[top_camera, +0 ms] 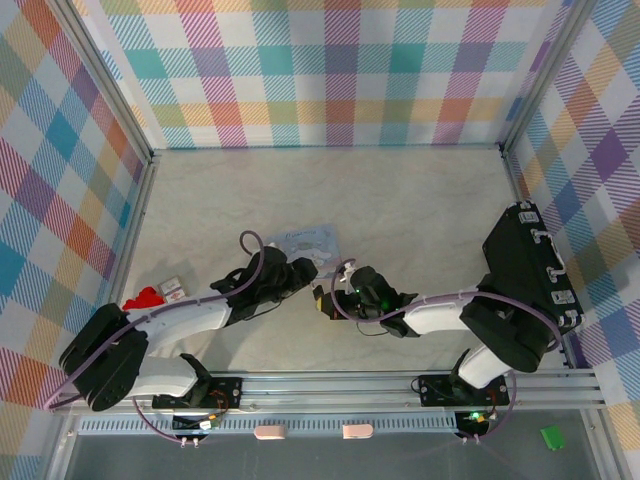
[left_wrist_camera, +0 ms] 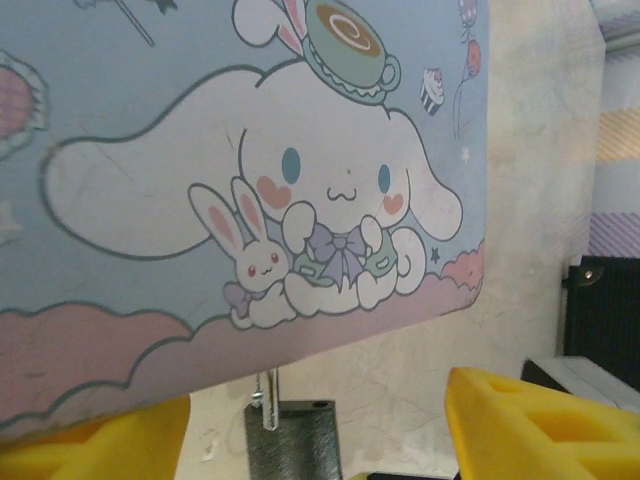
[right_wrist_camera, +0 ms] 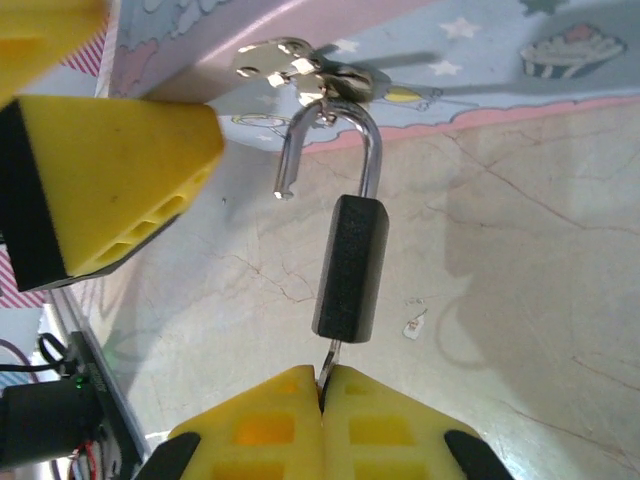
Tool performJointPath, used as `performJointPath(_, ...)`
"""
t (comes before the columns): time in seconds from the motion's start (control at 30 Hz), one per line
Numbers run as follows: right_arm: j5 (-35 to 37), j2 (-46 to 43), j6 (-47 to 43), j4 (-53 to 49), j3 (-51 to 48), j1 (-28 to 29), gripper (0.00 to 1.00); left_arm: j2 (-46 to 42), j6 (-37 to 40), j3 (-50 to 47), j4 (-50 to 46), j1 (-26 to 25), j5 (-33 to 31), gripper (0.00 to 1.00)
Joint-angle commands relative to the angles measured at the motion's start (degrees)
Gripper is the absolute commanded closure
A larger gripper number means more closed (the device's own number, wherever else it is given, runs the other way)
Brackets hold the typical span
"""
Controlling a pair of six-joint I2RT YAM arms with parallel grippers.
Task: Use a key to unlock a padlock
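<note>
The small black padlock (right_wrist_camera: 350,268) hangs by its silvery shackle (right_wrist_camera: 352,125) from the clasp (right_wrist_camera: 300,70) of the pale-blue cartoon tin (left_wrist_camera: 200,150). The shackle's short end (right_wrist_camera: 283,190) is free of the body. A thin metal key (right_wrist_camera: 328,356) sticks out of the padlock's underside, and my right gripper (right_wrist_camera: 322,378) is shut on it. My left gripper (left_wrist_camera: 318,400) is open with its yellow fingers (left_wrist_camera: 540,420) spread wide at the tin's front edge, the padlock (left_wrist_camera: 293,440) between them. From above, both grippers (top_camera: 300,272) (top_camera: 325,298) meet in front of the tin (top_camera: 312,240).
A red object (top_camera: 143,298) and a small striped box (top_camera: 172,288) lie at the left by the left arm. Checked walls close in the pale table (top_camera: 400,200) on three sides. A metal rail (top_camera: 400,385) runs along the near edge.
</note>
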Motion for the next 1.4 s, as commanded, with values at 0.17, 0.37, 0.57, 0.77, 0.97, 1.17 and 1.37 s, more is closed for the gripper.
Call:
performJointPath(0.17, -3.8, 3.4, 7.9, 5.1, -1.7, -2.1, 1.00, -10.8, 12.1, 1.2, -10.1, 2.4, -8.2, 0.20)
performJointPath(0.37, -3.3, 3.4, 6.3, -0.2, 0.1, -2.7, 0.82, -6.0, 20.0, 9.4, -23.1, 6.1, -10.4, 0.17)
performJointPath(0.57, -3.2, 1.2, 2.4, -5.0, 0.5, -4.3, 0.66, 1.5, 21.9, 12.2, -19.9, 10.7, -5.4, 0.18)
performJointPath(0.77, -2.7, -3.7, -4.0, -8.9, 1.5, -5.7, 0.61, 8.0, 21.7, 14.1, -16.7, 11.5, -3.7, 0.20)
performJointPath(0.97, -4.8, -3.5, -5.4, -7.7, 3.1, -10.0, 0.56, 14.0, 15.6, 13.5, -9.9, 10.8, 1.3, 0.26)
performJointPath(1.17, -8.3, 0.4, 0.7, -1.2, 2.5, -14.6, 0.52, 16.8, 9.3, 14.8, -9.7, 5.3, -1.6, 0.28)
performJointPath(1.37, -8.1, 3.5, 7.0, 9.6, -1.1, -15.1, 0.53, 16.6, 1.5, 11.9, -7.8, 1.7, -4.8, 0.28)
